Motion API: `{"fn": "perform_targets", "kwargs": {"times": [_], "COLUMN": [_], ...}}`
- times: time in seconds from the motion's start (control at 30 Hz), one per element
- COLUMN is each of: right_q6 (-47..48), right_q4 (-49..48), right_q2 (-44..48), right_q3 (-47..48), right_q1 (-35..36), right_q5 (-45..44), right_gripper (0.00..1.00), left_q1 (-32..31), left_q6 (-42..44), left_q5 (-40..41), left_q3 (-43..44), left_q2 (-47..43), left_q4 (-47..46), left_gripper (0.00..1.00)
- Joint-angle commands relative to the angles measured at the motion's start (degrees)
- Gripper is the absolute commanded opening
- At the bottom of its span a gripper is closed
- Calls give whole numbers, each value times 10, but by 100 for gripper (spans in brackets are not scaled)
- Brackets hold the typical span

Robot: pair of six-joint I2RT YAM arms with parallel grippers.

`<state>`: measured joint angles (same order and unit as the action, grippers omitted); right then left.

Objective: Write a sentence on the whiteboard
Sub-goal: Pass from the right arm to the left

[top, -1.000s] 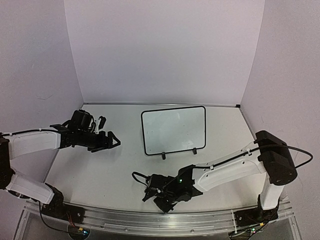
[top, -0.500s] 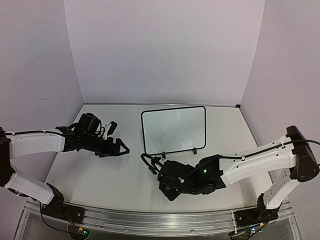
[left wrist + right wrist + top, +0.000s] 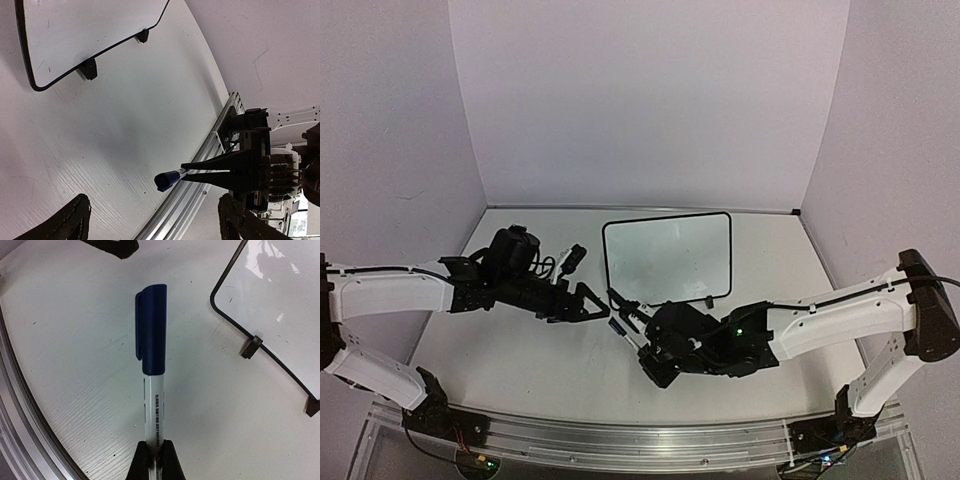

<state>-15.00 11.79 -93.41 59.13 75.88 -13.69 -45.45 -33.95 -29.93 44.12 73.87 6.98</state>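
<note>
The whiteboard point(image 3: 668, 258) stands on its two black feet at mid-table; its face is blank, with no blue writing on it. It also shows in the left wrist view point(image 3: 90, 30) and the right wrist view point(image 3: 280, 295). My right gripper point(image 3: 632, 335) point(image 3: 155, 447) is shut on the white barrel of a marker point(image 3: 154, 380), whose blue cap is on and points toward my left gripper. The marker point(image 3: 167, 180) hangs above the table in front of the board. My left gripper point(image 3: 592, 308) point(image 3: 152, 200) is open and empty, with the capped end just ahead of its jaws.
The table's aluminium front rail point(image 3: 200, 200) runs just below the marker in the left wrist view. A black cable point(image 3: 565, 262) loops off the left wrist. White walls close the back and both sides.
My right gripper has swung left and up with the marker, toward the board's front. My left gripper has moved right until its open jaws face the capped end.
</note>
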Motion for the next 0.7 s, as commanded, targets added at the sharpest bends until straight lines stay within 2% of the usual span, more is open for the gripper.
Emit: {"fn": "perform_targets", "kwargs": {"times": [0.0, 0.3, 0.4, 0.53, 0.67], "right_q6": [26, 42, 45, 46, 47], "right_q4": [-24, -27, -28, -28, -29], "right_q2": [16, 16, 13, 13, 12], "right_q3": [15, 26, 28, 32, 32], "right_q1": [-2, -2, -2, -2, -2], "right_q5": [4, 9, 9, 2, -1], "right_gripper": [0, 0, 0, 0, 0], "left_q1": [-12, -40, -41, -45, -47], "left_q6": [-21, -25, -35, -47, -48], "left_q5": [-26, -19, -18, -20, -19], "left_q3": [27, 50, 51, 48, 49], "left_q2": [16, 44, 49, 52, 57], "left_q4": [-27, -27, -32, -44, -43], "left_gripper": [85, 55, 41, 31, 28]}}
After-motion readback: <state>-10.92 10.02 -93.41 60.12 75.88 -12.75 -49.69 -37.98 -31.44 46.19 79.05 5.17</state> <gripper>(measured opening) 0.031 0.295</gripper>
